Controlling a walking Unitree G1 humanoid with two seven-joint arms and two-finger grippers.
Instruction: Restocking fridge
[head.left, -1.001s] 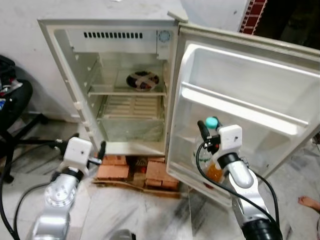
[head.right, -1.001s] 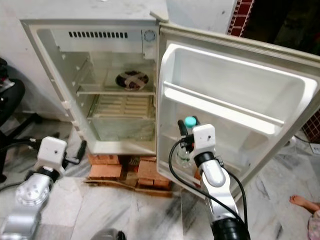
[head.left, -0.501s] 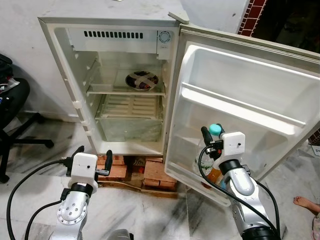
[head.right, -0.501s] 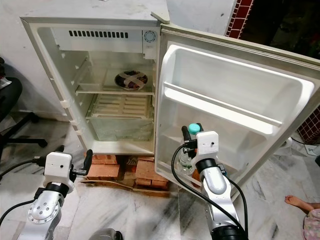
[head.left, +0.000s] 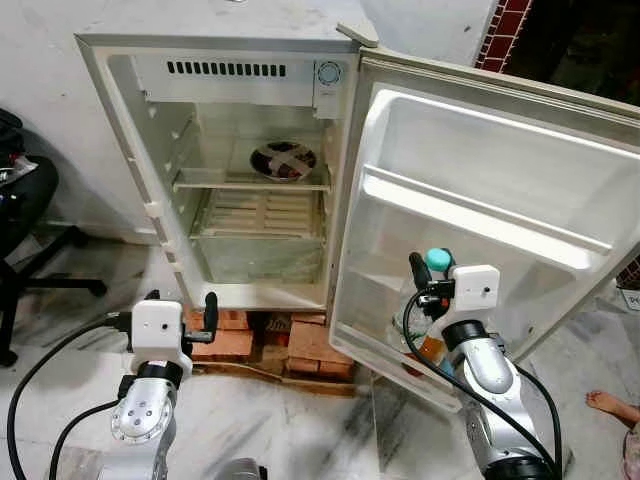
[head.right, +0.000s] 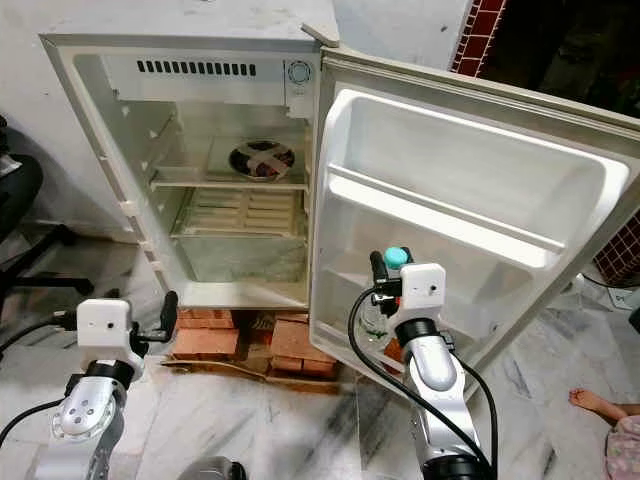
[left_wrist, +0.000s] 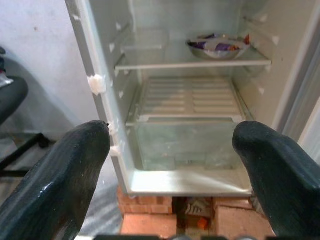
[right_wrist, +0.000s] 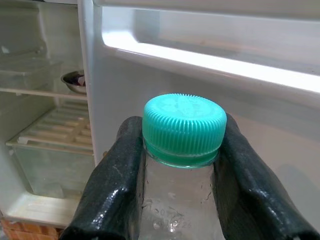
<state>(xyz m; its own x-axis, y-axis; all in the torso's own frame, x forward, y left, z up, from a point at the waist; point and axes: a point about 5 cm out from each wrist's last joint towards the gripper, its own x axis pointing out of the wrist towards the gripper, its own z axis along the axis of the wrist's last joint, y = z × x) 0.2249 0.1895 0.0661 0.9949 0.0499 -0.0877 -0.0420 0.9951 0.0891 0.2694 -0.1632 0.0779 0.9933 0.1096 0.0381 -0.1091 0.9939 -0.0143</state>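
Left gripper (head.left: 180, 303) hung open at 7 o'clock, well clear of the fridge (head.left: 240, 170) sill. Right gripper (right_wrist: 177, 165), at 5 o'clock, clamped the bottle (right_wrist: 182, 150) neck beside the door (head.left: 480, 200) shelf's lower rim.

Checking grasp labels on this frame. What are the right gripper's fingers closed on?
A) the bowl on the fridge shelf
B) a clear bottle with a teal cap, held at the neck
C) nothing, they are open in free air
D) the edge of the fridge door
B: the right wrist view shows the right gripper with both black fingers pressed against the neck of the clear bottle, just under its teal cap.
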